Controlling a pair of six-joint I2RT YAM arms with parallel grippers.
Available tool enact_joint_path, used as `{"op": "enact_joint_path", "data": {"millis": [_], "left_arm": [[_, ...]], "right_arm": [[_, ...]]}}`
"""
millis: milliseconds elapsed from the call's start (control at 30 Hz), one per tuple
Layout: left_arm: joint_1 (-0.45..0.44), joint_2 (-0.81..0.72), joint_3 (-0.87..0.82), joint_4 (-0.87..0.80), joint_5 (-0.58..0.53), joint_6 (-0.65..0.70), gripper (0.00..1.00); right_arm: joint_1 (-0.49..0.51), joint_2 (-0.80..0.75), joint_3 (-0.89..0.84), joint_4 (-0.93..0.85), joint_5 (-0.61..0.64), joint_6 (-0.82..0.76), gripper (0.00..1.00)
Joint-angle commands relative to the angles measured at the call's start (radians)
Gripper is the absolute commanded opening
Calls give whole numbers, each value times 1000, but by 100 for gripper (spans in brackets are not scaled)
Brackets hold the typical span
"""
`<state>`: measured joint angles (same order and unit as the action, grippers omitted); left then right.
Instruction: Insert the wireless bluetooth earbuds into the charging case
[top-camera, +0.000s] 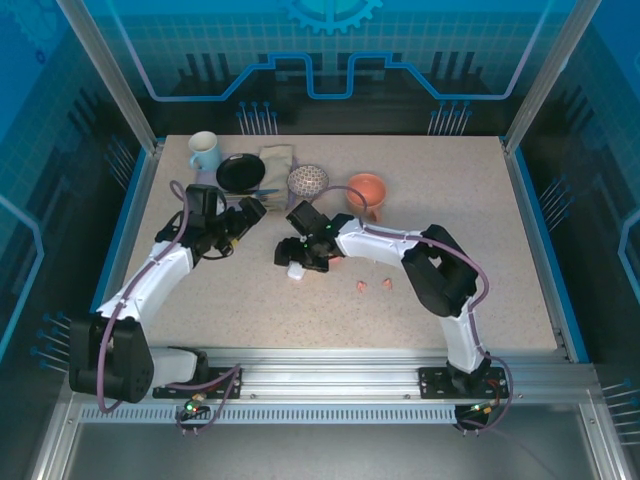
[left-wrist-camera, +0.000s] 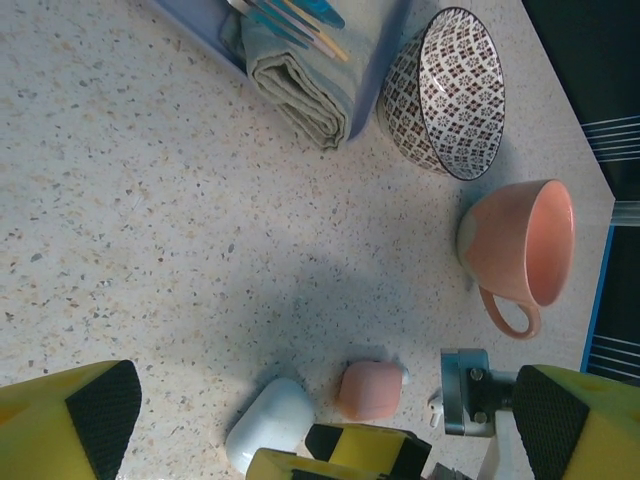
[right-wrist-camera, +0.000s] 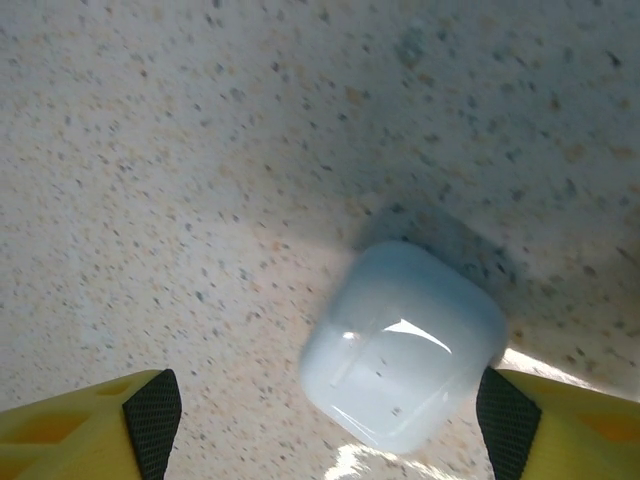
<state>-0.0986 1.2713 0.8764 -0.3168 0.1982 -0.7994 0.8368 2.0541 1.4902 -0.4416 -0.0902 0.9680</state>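
Observation:
A shut white charging case (right-wrist-camera: 405, 345) lies on the speckled table between the fingers of my open right gripper (right-wrist-camera: 328, 425), close to the right pad (right-wrist-camera: 505, 420). From above, that right gripper (top-camera: 296, 256) hangs over the white case (top-camera: 297, 271) at mid-table. In the left wrist view the white case (left-wrist-camera: 270, 420) lies beside a shut salmon-pink case (left-wrist-camera: 370, 390), and a white earbud (left-wrist-camera: 436, 405) lies just right of the pink one. Two pink earbuds (top-camera: 360, 287) (top-camera: 386, 285) lie to the right of the cases. My left gripper (top-camera: 245, 215) is wide open and empty, left of the cases.
Along the back stand a white-and-blue mug (top-camera: 204, 151), a black plate (top-camera: 240, 172), a folded cloth (top-camera: 277, 160), a patterned bowl (top-camera: 308, 180) and a pink cup (top-camera: 366, 191). Bare tabletop stretches across the right half and the front.

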Motion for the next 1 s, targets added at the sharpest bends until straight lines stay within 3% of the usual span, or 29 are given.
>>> {"op": "enact_joint_path", "data": {"millis": [0, 233, 533, 667, 767, 967], "left_arm": [[24, -19, 19, -43, 14, -3, 99], [33, -6, 27, -43, 30, -1, 99], [33, 5, 39, -43, 26, -9, 99], [33, 7, 46, -39, 26, -11, 99], [33, 10, 50, -43, 27, -9, 99], [33, 18, 50, -36, 53, -14, 99]], "right_arm": [[-1, 4, 58, -92, 0, -39, 81], [-30, 47, 159, -185, 59, -221, 83], [-43, 134, 215, -184, -33, -230, 82], [-7, 116, 203, -158, -64, -211, 82], [9, 60, 170, -157, 1, -196, 82], [-52, -53, 45, -165, 67, -190, 83]]}}
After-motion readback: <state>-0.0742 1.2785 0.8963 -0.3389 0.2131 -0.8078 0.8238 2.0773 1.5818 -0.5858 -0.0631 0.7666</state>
